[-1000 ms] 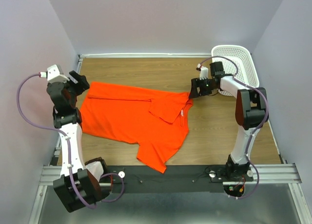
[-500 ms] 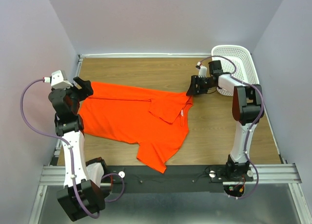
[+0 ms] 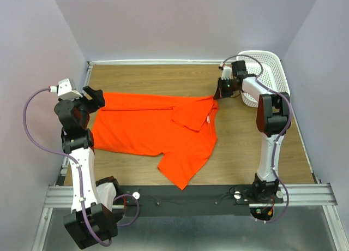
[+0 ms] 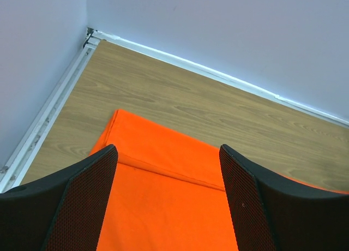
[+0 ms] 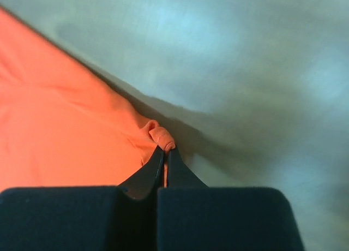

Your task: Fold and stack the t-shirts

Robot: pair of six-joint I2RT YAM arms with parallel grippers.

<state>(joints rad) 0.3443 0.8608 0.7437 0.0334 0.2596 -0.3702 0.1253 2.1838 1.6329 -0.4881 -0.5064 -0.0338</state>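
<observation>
One bright orange t-shirt [image 3: 158,131] lies spread on the wooden table, one part folded over near its right end. My right gripper [image 3: 220,93] is shut on the shirt's far right corner; the right wrist view shows a bunched bit of orange cloth [image 5: 161,135] pinched between the closed tips of the right gripper [image 5: 165,148]. My left gripper [image 3: 100,100] hovers over the shirt's far left corner. In the left wrist view the left gripper [image 4: 168,153] is open, its black pads wide apart above the hem of the t-shirt [image 4: 163,191], not touching it.
A white perforated basket [image 3: 268,71] stands in the back right corner, just behind the right arm. Walls close the table at the back and both sides. A black rail [image 3: 185,196] with both arm bases runs along the near edge.
My right gripper has closed on the shirt's right corner and drawn it toward the back, shifting the cloth. The left arm swung slightly inward over the left corner, still open.
</observation>
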